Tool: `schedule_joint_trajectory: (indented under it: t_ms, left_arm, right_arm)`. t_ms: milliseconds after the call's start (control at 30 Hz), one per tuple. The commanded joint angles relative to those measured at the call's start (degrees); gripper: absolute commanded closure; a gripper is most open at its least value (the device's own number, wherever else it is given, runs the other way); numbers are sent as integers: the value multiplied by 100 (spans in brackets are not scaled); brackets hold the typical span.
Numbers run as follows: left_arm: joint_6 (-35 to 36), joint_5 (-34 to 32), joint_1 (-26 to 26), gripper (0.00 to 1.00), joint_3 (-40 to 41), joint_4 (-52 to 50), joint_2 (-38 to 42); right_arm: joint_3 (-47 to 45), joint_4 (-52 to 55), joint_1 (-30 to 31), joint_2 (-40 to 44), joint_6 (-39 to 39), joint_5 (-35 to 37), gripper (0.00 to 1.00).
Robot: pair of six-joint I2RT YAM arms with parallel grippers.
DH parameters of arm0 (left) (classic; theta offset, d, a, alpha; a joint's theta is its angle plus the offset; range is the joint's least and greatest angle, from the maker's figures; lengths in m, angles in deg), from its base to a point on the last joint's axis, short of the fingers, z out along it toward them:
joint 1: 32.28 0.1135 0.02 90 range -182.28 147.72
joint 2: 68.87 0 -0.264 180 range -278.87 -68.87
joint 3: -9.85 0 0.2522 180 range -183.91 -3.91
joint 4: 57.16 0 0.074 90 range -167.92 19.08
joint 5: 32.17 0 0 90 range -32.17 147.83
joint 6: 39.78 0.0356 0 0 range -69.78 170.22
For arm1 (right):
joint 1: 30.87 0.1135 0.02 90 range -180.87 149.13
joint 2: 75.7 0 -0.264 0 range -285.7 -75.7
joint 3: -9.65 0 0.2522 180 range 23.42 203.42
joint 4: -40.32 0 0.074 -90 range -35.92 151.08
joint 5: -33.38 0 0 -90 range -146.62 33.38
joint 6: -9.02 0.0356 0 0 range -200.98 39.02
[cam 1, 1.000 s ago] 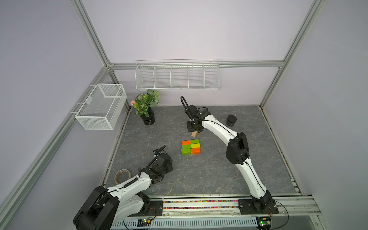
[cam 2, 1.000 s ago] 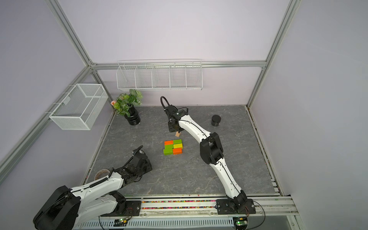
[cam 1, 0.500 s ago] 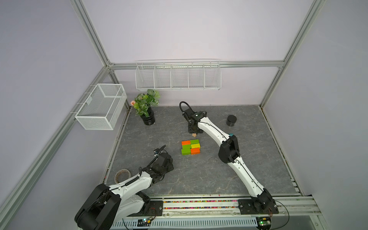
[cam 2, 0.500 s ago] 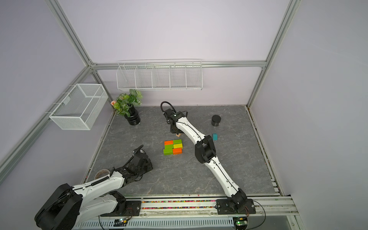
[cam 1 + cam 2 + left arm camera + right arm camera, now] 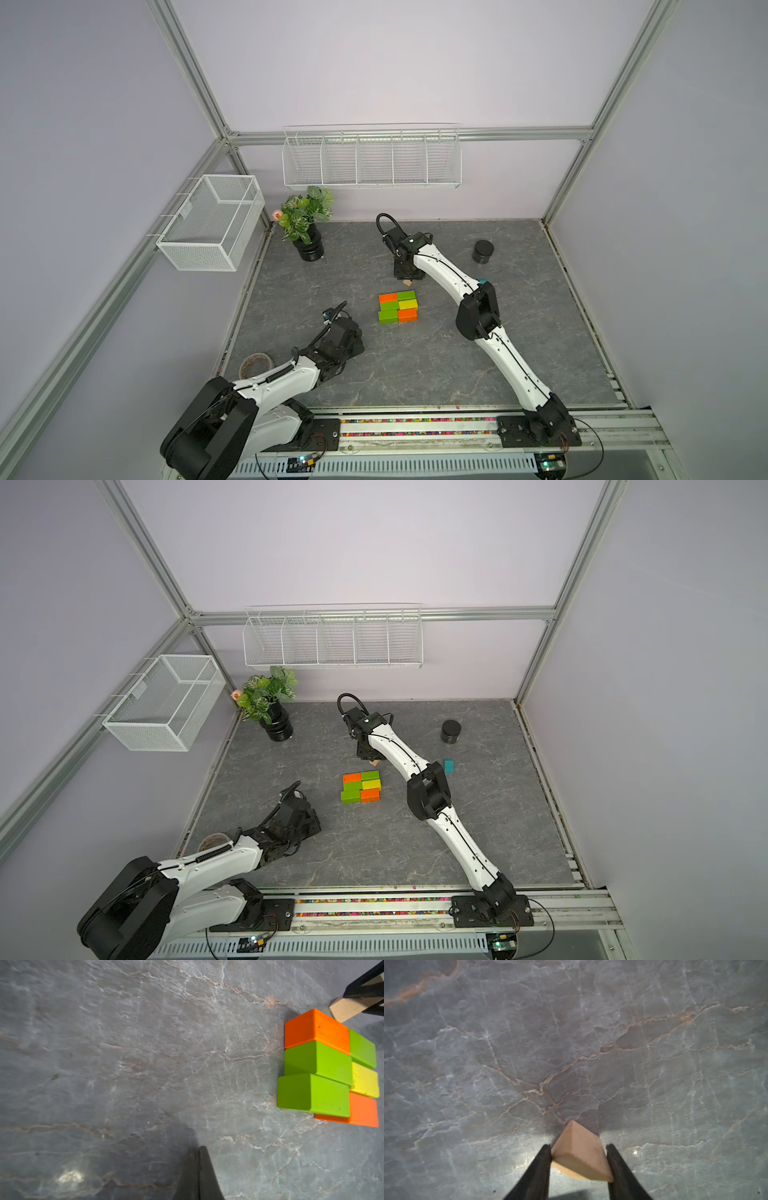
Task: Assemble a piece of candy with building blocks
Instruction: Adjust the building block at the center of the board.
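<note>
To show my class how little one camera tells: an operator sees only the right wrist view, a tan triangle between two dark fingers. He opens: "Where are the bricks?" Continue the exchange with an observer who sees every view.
Observer: The brick rectangle sits right next to your tan triangle, on the side toward the robot's base.
Operator: And the other triangle?
Observer: The teal triangle lies on the table beside the right arm's elbow, apart from the bricks.
Operator: Is the other arm busy?
Observer: No, the left end effector is shut and empty, left of the bricks.
</note>
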Motion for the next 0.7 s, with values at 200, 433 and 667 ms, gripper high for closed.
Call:
schedule_joint_trajectory:
  t_ms: [200, 433, 667]
  left_arm:
    - [24, 172, 28, 100, 79, -374, -239]
    - [27, 214, 28, 100, 25, -310, -437]
    - [45, 265, 25, 100, -58, -297, -639]
  right_arm:
    - [57, 140, -77, -81, 3, -288, 85]
    - [-137, -218, -102, 77, -222, -784, 93]
    - [-1768, -1805, -88, 1232, -483, -1198, 93]
